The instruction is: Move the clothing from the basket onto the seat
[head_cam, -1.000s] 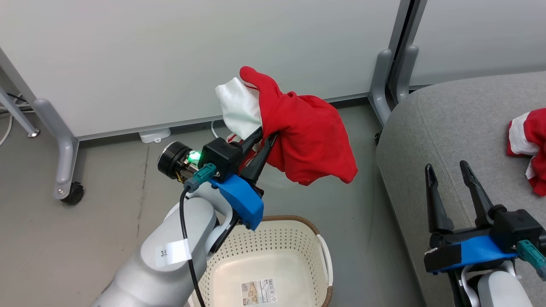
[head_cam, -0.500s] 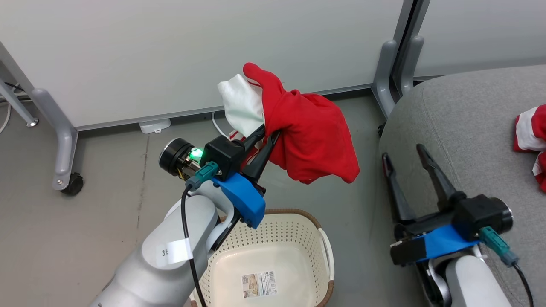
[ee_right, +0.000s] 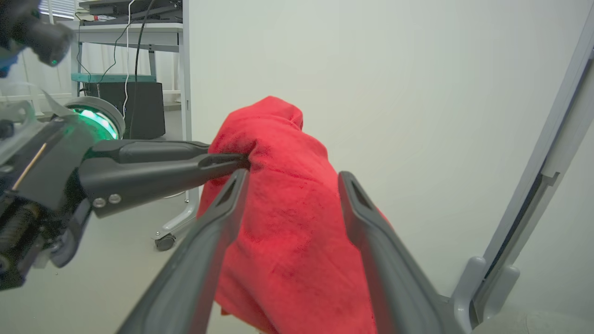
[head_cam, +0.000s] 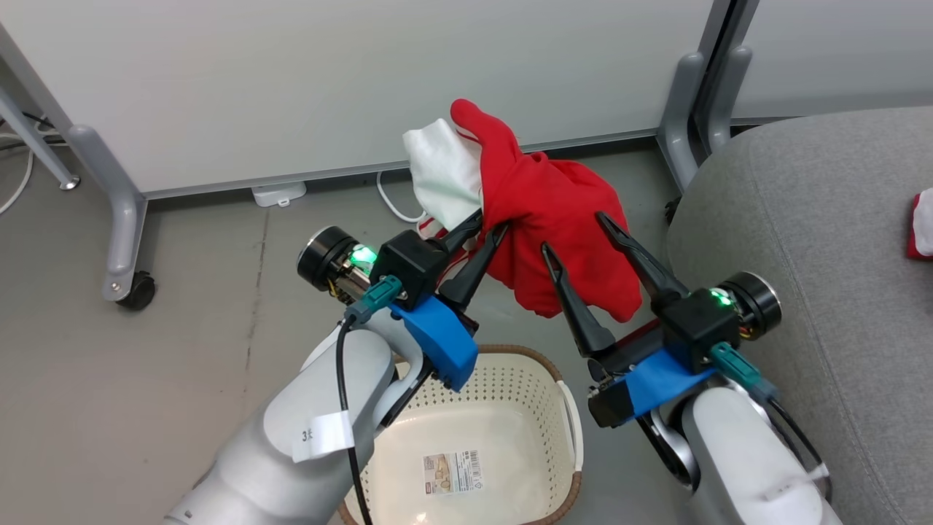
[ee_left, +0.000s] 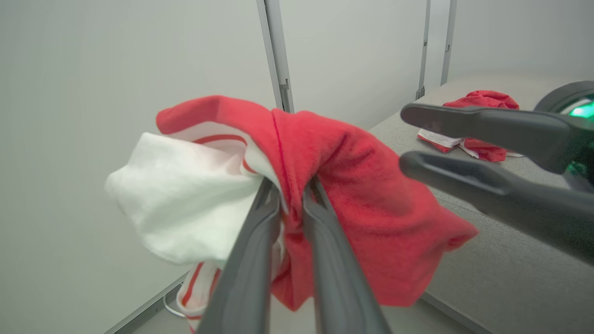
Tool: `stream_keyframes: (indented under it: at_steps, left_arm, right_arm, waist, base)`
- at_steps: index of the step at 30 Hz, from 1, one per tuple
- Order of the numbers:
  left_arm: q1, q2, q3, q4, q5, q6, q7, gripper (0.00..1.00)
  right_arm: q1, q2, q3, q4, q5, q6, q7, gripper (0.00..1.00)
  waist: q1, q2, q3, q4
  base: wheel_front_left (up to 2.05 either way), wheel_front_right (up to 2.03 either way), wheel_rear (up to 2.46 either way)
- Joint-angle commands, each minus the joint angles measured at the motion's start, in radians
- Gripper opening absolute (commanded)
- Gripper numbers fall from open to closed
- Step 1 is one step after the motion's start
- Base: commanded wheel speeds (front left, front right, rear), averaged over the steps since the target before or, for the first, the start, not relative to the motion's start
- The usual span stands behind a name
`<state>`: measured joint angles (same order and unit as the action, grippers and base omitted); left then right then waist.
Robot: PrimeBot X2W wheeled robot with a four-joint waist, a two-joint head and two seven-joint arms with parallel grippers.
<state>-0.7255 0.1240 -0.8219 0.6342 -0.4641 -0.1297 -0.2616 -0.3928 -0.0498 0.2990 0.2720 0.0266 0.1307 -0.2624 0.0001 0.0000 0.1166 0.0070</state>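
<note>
Head view: garment [head_cam: 565,219] in left pincer [head_cam: 490,221]

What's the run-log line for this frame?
left gripper: shut on held garment | right gripper: open, tips at its red side | basket: no clothing visible | second garment: on seat

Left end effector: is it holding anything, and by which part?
Left end effector pinches the red garment at a bunched fold beside its white panel.

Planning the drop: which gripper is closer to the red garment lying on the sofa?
Right gripper, open beside the sofa, is nearer that garment. Left gripper, shut on the other garment, is farther away.
</note>
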Motion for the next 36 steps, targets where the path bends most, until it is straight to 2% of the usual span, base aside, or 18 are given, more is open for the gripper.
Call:
stream_keyframes:
  at_steps: [1,10,16,17,18,19,28,36]
  left_arm:
    - [-0.018,-0.002,-0.006,-0.008,0.007,-0.001,-0.005,0.00]
    - [-0.034,-0.015,-0.048,-0.032,0.004,-0.001,-0.005,0.00]
    - [-0.041,-0.017,-0.074,-0.044,-0.005,-0.001,-0.005,0.00]
    - [-0.041,-0.018,-0.076,-0.045,-0.008,-0.001,-0.005,0.00]
    - [-0.042,-0.017,-0.076,-0.045,-0.009,-0.001,-0.005,0.00]
    - [-0.043,-0.016,-0.077,-0.046,-0.010,-0.001,-0.005,0.00]
    - [-0.046,-0.010,-0.080,-0.047,-0.015,-0.001,-0.005,0.00]
    - [-0.044,-0.009,-0.080,-0.044,-0.017,-0.001,-0.005,0.00]
  right_arm:
    - [-0.030,-0.001,0.009,0.033,-0.023,0.000,-0.004,1.00]
    - [-0.132,-0.001,0.037,0.175,-0.147,0.000,-0.004,1.00]
    - [-0.158,-0.001,0.029,0.259,-0.160,0.000,-0.004,1.00]
    - [-0.162,-0.001,0.029,0.275,-0.150,0.000,-0.004,0.50]
    - [-0.164,-0.001,0.030,0.289,-0.143,0.000,-0.004,0.04]
    - [-0.163,-0.001,0.033,0.301,-0.134,0.000,-0.003,0.00]
    - [-0.172,-0.001,0.046,0.322,-0.077,0.000,-0.004,0.00]
    - [-0.168,-0.001,0.047,0.315,-0.070,0.000,-0.004,0.00]
  waist:
    - [-0.0001,0.0000,0.005,0.007]
    - [-0.0001,0.0000,0.022,0.027]
    - [-0.0001,0.0000,0.024,0.031]
    - [-0.0001,0.0000,0.024,0.031]
    - [-0.0001,0.0000,0.024,0.031]
    - [-0.0001,0.0000,0.024,0.031]
    - [-0.0001,0.0000,0.026,0.025]
    - [-0.0001,0.0000,0.024,0.025]
  base:
    - [0.00,0.00,0.00]
    - [0.00,0.00,0.00]
    - [0.00,0.00,0.00]
    - [0.00,0.00,0.00]
    - [0.00,0.00,0.00]
    - [0.00,0.00,0.00]
    - [0.00,0.00,0.00]
    - [0.00,0.00,0.00]
